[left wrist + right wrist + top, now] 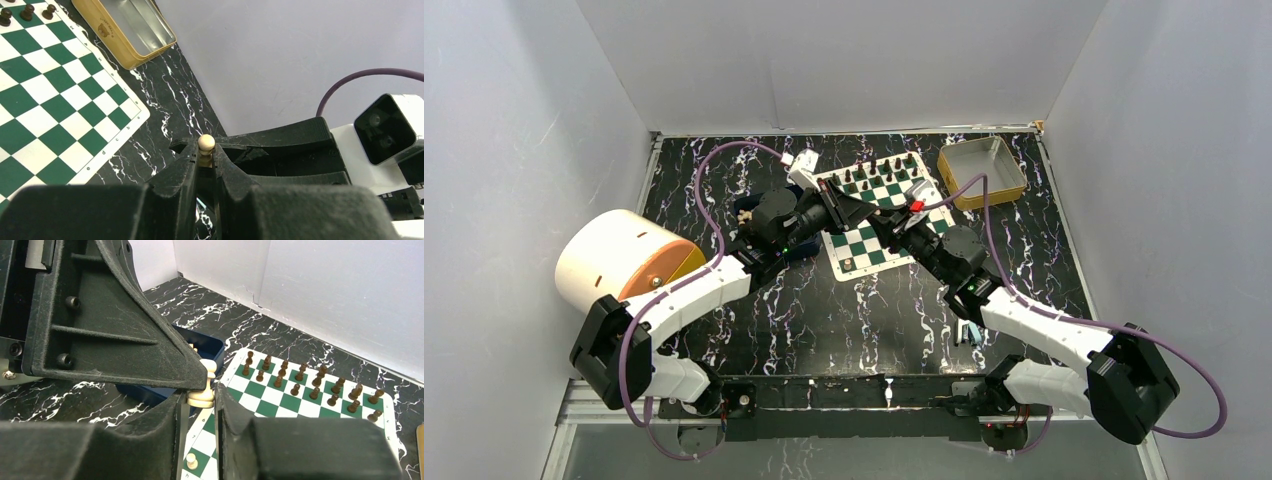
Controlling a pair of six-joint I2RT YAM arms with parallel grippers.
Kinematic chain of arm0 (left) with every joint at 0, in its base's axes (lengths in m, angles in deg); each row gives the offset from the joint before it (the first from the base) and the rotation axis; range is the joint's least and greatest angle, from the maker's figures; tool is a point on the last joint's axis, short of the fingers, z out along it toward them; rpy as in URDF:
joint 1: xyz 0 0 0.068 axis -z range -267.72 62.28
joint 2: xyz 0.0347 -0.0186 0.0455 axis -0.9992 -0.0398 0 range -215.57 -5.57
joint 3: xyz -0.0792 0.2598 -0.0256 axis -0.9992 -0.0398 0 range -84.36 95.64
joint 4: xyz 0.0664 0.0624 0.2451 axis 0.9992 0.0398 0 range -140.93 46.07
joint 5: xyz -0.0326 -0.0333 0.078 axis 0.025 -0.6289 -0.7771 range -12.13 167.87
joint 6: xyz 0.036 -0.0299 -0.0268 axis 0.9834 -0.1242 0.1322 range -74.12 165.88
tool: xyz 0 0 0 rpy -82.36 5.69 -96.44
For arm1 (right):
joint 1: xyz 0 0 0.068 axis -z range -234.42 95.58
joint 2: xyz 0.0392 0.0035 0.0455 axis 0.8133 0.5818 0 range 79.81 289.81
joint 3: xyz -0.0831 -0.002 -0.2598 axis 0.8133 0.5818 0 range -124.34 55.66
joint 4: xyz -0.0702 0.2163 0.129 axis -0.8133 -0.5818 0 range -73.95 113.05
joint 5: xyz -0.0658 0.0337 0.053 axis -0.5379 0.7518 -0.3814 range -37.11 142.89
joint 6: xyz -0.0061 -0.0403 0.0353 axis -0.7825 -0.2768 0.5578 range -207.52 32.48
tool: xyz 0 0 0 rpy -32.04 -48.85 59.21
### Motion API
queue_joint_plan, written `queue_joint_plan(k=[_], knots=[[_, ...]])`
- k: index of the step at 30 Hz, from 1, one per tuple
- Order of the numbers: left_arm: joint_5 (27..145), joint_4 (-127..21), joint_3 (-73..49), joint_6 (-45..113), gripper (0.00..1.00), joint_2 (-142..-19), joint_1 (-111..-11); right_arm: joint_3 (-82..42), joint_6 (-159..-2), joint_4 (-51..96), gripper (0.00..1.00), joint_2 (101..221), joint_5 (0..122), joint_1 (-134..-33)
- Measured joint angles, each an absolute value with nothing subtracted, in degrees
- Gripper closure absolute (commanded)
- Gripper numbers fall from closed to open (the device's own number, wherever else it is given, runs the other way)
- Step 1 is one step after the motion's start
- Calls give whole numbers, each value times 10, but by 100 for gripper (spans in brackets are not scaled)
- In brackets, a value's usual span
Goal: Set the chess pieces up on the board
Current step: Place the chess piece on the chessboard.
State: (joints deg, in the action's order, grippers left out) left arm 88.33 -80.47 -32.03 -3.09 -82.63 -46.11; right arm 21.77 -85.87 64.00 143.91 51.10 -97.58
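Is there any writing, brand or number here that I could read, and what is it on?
Nothing reads clearly.
White border of the board: tiny marks, probably square letters, too small to read.
Yellow side of the tin: a small dark emblem, blurred.

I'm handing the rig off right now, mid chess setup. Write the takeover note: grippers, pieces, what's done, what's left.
Left gripper: shut on a cream pawn.
Right gripper: fingers either side of that same pawn's base, and whether it grips yet is unclear. It looks like a handover.
Done: dark pieces stand in two rows at the far side of the board. A cream rook stands at the near edge.
Left: nearly the whole cream side. Something cream shows in the blue tray, likely more pieces.
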Motion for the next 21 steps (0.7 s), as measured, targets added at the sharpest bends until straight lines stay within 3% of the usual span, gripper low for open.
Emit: queue_joint_plan(k=[8,21], knots=[[891,-756,-312,-14,88,-817,-460,235,-896,634,89,1424,531,-976],[929,-592,-250,18,71,-805,-459,271,-989,626,95,1378,612,-973]])
